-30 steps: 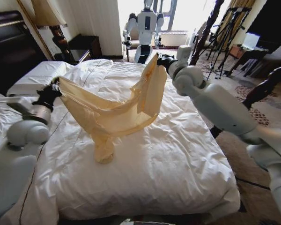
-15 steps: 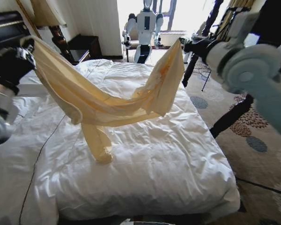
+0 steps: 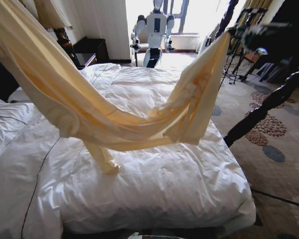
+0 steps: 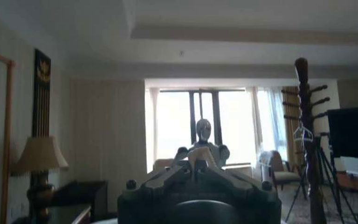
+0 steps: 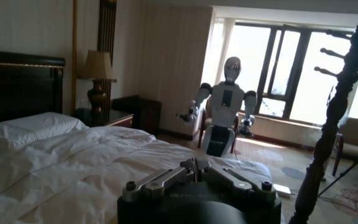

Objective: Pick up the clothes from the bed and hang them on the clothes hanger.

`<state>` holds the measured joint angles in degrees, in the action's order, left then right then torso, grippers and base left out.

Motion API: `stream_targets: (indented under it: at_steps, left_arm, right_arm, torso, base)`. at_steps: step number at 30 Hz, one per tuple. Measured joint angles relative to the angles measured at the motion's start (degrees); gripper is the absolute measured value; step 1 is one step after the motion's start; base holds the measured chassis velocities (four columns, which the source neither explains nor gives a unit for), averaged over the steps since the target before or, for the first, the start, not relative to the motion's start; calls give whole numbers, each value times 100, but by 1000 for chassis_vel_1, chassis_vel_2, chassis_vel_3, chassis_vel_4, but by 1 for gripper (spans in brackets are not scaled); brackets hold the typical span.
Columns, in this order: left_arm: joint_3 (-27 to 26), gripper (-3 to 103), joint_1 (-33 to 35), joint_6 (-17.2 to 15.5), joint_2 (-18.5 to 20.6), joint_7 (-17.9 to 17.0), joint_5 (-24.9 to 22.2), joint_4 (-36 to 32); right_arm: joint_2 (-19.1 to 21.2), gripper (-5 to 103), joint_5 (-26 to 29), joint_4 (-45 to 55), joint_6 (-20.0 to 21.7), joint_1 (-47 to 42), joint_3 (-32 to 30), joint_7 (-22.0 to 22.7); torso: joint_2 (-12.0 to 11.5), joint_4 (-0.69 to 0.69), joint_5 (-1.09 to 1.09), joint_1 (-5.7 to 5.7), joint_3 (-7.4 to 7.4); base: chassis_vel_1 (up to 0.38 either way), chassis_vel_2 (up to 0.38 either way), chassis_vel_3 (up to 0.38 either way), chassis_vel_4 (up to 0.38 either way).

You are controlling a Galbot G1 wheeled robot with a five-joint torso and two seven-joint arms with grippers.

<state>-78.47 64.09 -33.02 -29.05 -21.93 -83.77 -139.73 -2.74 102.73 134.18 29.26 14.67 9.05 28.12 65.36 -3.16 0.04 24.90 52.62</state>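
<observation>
Above the puffy white bed (image 3: pixel 154 184), my pale butter-yellow shirt (image 3: pixel 114 124) sags lengthwise from ten o'clock to two; left gripper (image 4: pixel 197 164) and right gripper (image 5: pixel 195 169) each pinch an end, one sleeve trailing onto the duvet.

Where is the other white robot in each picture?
Head view: the white robot stands top middle, by the window, beyond the stretched yellow shirt.
Left wrist view: straight past the left gripper, before the window.
Right wrist view: beyond the right gripper, before the window.
Shared landmark: the table lamp.
</observation>
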Motion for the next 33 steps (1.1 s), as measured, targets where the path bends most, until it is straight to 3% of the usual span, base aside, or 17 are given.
stream_targets:
  at_steps: [1, 2, 4, 5, 7, 8, 10, 12, 13, 16, 19, 20, 23, 25, 27, 31, 33]
  left_arm:
    - [0, 1, 0, 0, 0, 0, 0, 0]
    - [455, 1, 396, -43, -539, -11, 447, -140]
    - [1112, 1, 872, -59, -1214, -15, 1093, -247]
    - [1112, 1, 872, -59, -1214, -15, 1093, -247]
    - [1530, 1, 1340, -156, -1751, -10, 1671, -251]
    - [1530, 1, 1340, -156, -1751, -10, 1671, -251]
    - [1630, 1, 1948, -249, -2173, 149, 2285, -163]
    - [1619, 1, 2175, -252, -2284, 250, 2519, -101]
    - [1592, 1, 2539, -230, -2440, 416, 2933, 59]
    - [1599, 1, 2864, -128, -2609, 579, 3527, 442]
    - [1775, 1, 2921, -95, -2756, 939, 4335, 1273]
    - [1775, 1, 2921, -95, -2756, 939, 4335, 1273]
    - [1997, 4, 2876, -42, -2930, 1468, 4975, 1839]
    - [2096, 4, 2831, 14, -2989, 1491, 5095, 1969]
    - [2290, 20, 2696, 150, -3128, 1423, 5300, 2182]
    - [2299, 31, 2590, 176, -3166, 1389, 5336, 2213]
    - [2284, 36, 2552, 179, -3167, 1371, 5339, 2215]
  right_arm:
    - [0, 0, 0, 0, 0, 0, 0, 0]
    - [109, 0, -31, 212, -56, -772, -217, 265]
    - [-113, 0, 29, 347, 15, -1627, -297, 979]
    - [-113, 0, 29, 347, 15, -1627, -297, 979]
    - [-544, 0, 294, 394, 396, -2390, -340, 2037]
    - [-544, 0, 294, 394, 396, -2390, -340, 2037]
    - [-991, 0, 413, 357, 745, -3384, -415, 2810]
    - [-1130, 0, 370, 311, 826, -3729, -441, 2914]
    - [-1372, 0, 133, 217, 937, -4231, -465, 2969]
    - [-1713, -3, -366, 5, 1097, -4706, -467, 2904]
    - [-2151, 1, -1107, -635, 1143, -4843, -368, 2376]
    - [-2151, 1, -1107, -635, 1143, -4843, -368, 2376]
    - [-2515, 6, -1764, -1299, 1125, -4459, -57, 1371]
    - [-2628, 10, -1889, -1474, 1118, -4253, 122, 1121]
    - [-2988, 18, -2172, -1833, 1089, -3753, 701, 726]
    - [-3050, 34, -2579, -1895, 1229, -3387, 1283, 201]
    - [-2965, 34, -2730, -1886, 1250, -3202, 1547, -38]
  torso:
    - [0, 0, 0, 0, 0]
    - [0, -3, -12, -1, -1]
    - [-1, 5, -7, -1, 0]
    - [-1, 5, -7, -1, 0]
    - [-2, 9, -11, 1, 1]
    - [-2, 9, -11, 1, 1]
    - [-2, 7, -4, 3, 2]
    - [-2, 4, -4, 2, 1]
    - [-2, 5, -2, 1, 1]
    - [-1, 5, -2, -2, -1]
    - [-2, 3, -9, 0, 0]
    - [-2, 3, -9, 0, 0]
    - [-2, 3, -5, 1, 1]
    - [-2, 3, -8, 1, 1]
    - [-2, 7, -8, 1, 1]
    - [-2, 6, -5, 2, 1]
    - [-2, 4, -5, 2, 1]
  base:
    - [0, 0, 0, 0]
    - [0, 0, 0, 0]
    - [0, 0, 0, 0]
    - [0, 0, 0, 0]
    - [0, 0, 0, 0]
    - [0, 0, 0, 0]
    - [0, 0, 0, 0]
    - [0, 0, 0, 0]
    - [0, 0, 0, 0]
    - [0, 0, 0, 0]
    - [0, 0, 0, 0]
    - [0, 0, 0, 0]
    - [0, 0, 0, 0]
    - [0, 0, 0, 0]
    - [0, 0, 0, 0]
    - [0, 0, 0, 0]
    - [0, 0, 0, 0]
